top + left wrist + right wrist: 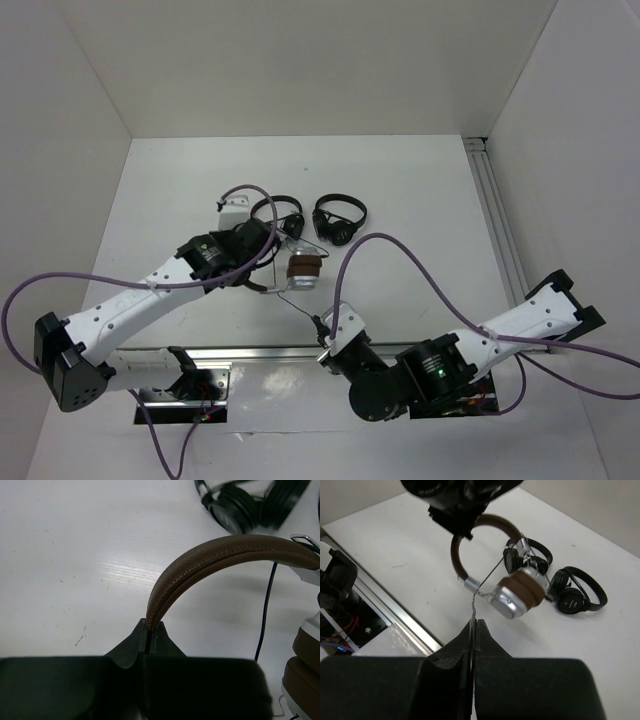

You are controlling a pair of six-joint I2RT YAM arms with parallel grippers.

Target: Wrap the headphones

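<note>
While my left gripper (148, 630) pinches the brown headband (210, 555) of the silver-cupped over-ear headphones (512, 592) over the white table (400, 190), my right gripper (472, 630) clamps their thin black cable (265, 611); I judge overtension risks slippage.

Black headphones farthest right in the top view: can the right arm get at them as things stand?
Probably not yet. The right tool is shut on the cable of the brown headphones, so it would have to let go first. The black pair lies just beyond them, to their right in the right wrist view.
</note>
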